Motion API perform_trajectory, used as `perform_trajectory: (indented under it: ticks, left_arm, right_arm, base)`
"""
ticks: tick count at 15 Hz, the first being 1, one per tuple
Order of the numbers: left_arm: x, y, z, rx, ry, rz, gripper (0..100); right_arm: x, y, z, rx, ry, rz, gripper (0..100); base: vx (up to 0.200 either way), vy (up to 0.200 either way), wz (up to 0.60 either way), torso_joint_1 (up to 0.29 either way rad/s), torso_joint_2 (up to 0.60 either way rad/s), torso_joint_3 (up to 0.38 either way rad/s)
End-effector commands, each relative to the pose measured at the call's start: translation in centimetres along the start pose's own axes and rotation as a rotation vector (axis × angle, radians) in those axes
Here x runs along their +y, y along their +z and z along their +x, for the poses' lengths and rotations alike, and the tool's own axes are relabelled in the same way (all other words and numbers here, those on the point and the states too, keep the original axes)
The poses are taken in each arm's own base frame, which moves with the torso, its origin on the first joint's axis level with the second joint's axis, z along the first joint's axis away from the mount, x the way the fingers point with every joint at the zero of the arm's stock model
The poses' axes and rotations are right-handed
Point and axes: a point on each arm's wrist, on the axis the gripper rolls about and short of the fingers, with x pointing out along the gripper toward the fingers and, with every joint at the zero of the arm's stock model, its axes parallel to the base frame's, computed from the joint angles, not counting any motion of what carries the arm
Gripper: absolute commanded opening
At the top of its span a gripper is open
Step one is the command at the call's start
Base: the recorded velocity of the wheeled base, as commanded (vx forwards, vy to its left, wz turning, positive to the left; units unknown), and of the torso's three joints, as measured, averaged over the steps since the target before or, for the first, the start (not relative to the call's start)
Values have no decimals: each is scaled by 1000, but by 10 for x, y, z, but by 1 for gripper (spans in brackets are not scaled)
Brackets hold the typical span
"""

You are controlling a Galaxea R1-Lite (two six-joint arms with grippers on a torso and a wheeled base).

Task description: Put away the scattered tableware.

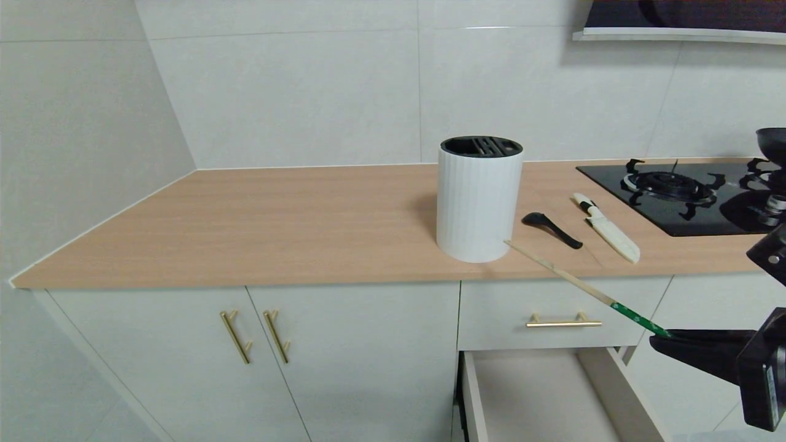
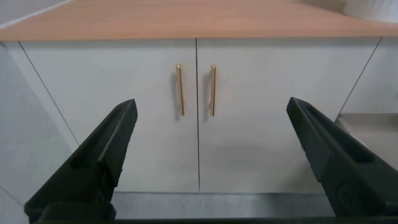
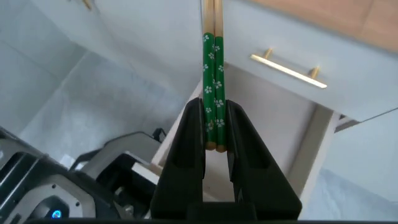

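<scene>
My right gripper is shut on a pair of wooden chopsticks with green flowered ends. It holds them in the air in front of the cabinets, above the open drawer, tips slanting up toward the white ribbed utensil holder on the counter. A black spoon and a white knife lie on the wooden countertop right of the holder. My left gripper is open, low in front of the double cabinet doors.
A black gas hob sits at the counter's right end. Gold handles mark the cabinet doors and the closed drawer above the open one. The white tiled wall backs the counter.
</scene>
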Motion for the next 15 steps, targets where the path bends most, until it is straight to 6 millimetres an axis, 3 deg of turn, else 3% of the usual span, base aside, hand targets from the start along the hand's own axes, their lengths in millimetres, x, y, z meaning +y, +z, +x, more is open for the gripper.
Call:
perform_trajectory:
  ticks: [1, 3, 15]
  left_arm:
    - [0, 0, 0, 0, 0, 0, 100]
    - [0, 0, 0, 0, 0, 0, 100]
    - [0, 0, 0, 2, 0, 0, 100]
  right_arm:
    - [1, -1, 0, 3, 9, -4, 0]
    - [2, -3, 0, 8, 71, -7, 0]
    - [2, -11, 18, 96, 77, -3, 0]
  base:
    - [0, 0, 0, -193, 456, 266]
    - [0, 0, 0, -200, 486, 281]
    - [0, 0, 0, -166, 466, 296]
